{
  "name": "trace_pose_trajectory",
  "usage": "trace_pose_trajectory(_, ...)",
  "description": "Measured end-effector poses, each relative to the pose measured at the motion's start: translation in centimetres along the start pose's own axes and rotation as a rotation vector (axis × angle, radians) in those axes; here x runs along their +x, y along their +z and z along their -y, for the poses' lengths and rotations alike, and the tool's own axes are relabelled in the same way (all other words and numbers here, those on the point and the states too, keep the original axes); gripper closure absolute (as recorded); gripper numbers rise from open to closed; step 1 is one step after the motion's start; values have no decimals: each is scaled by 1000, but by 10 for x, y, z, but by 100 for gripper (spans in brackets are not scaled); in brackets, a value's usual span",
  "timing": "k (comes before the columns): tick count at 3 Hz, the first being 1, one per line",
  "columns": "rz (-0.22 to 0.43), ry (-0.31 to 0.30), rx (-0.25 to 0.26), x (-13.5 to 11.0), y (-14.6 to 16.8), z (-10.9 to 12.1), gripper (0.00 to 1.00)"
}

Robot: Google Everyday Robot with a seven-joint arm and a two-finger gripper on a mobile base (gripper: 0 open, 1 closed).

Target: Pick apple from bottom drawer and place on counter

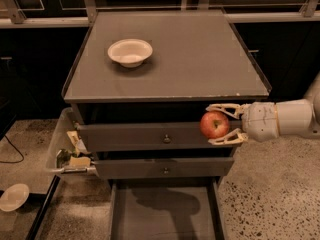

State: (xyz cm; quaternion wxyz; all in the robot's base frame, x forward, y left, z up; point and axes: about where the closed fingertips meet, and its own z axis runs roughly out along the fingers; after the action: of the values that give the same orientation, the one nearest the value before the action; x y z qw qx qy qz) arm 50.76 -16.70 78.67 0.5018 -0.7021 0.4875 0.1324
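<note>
While hanging at the cabinet's front right corner, clamps the small round red apple [214, 124] between the pale fingers [225, 109] of the white two-finger gripper [210, 124], in the air before the upper knobbed grey drawer front [135, 136], just under the flat matte-grey counter [200, 59] edge, above the open grey bottom drawer [165, 214].

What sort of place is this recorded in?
Likely an office kitchenette or test kitchen: grey counter over drawers, white bowl on it, terrazzo floor. The gripper holds the apple just below the counter edge.
</note>
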Motion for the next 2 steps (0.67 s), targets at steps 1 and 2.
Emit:
trace_pose_trajectory(1, 8, -80, -17, -37, 3, 26, 100)
trace_pose_trajectory(2, 16, -146, -29, -74, 4, 67, 100)
